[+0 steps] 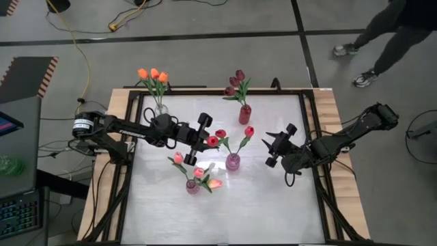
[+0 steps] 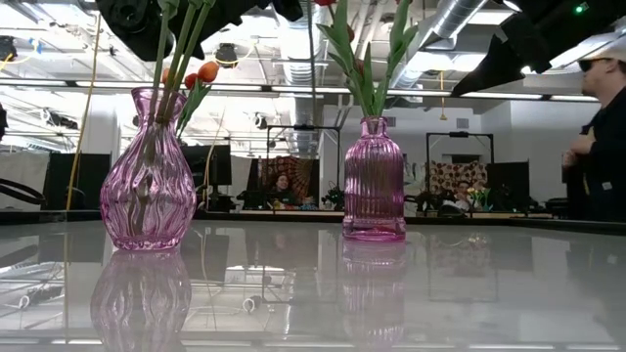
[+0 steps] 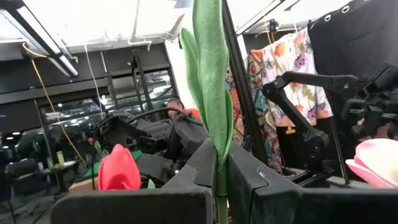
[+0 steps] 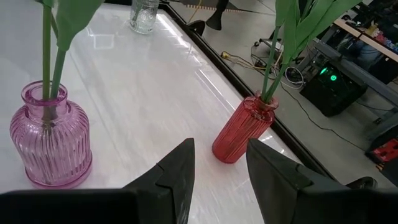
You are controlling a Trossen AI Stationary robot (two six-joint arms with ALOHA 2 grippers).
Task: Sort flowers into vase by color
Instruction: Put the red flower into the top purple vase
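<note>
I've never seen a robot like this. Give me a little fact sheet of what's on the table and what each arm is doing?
Clear vase: orange flowers, far left corner
Red vase: maroon flowers, far edge
Ribbed pink vase: red flower, table middle
Round pink vase: pink flowers
Left tool: shut on a red tulip stem, near the ribbed pink vase
Right tool: open, empty, waiting right of it

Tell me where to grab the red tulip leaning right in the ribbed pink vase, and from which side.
Best take the red tulip by its thin stem just above the mouth of the ribbed pink vase, not the soft head. Come from the right, where the open right end effector faces it; the left end effector holds another tulip.
</note>
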